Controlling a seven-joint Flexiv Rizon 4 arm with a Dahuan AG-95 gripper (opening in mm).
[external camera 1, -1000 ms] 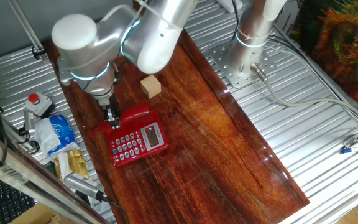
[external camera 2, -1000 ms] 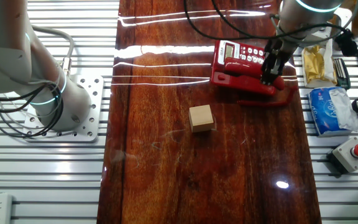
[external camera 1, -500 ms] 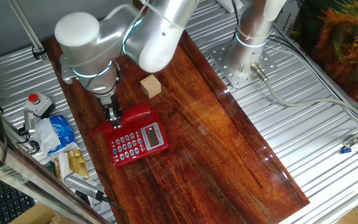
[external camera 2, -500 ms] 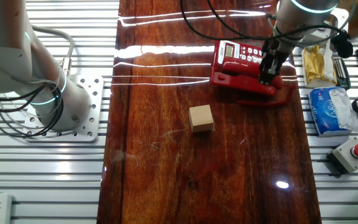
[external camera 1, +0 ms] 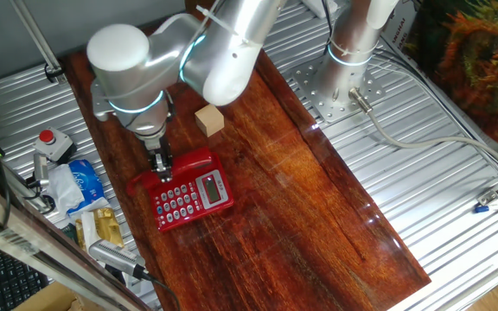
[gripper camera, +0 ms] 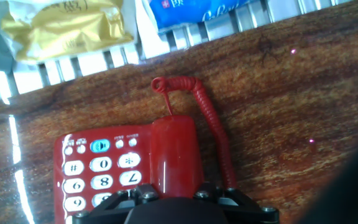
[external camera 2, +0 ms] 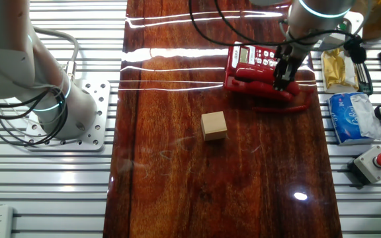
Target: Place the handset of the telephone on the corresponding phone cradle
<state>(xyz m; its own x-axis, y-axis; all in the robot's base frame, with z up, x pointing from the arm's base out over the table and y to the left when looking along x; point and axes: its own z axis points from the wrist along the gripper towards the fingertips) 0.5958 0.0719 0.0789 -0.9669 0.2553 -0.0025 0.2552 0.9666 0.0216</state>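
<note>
One fixed view: the arm reaches down over the red telephone on the dark wood worktop. The gripper sits right at the handset, which lies along the phone's far edge, beside the keypad – on the phone cradle strip, as far as can be seen. A tan wooden cube stands just beyond the phone, apart from it. A grey box w/ red button and a blue packet lie on the metal slats beside the worktop.

The other fixed view: gripper comes down onto the handset, which lies along the telephone edge nearest the cube. The red coiled cord loops out onto the wood on the side toward the blue packet.

Hand view: handset runs straight out from between the fingers – its near end hidden by the gripper body at the bottom edge. Keypad of the telephone lies just beside it, cord on the other side. Can't tell whether the fingers clamp the handset or are released; tips not visible in any view.
</note>
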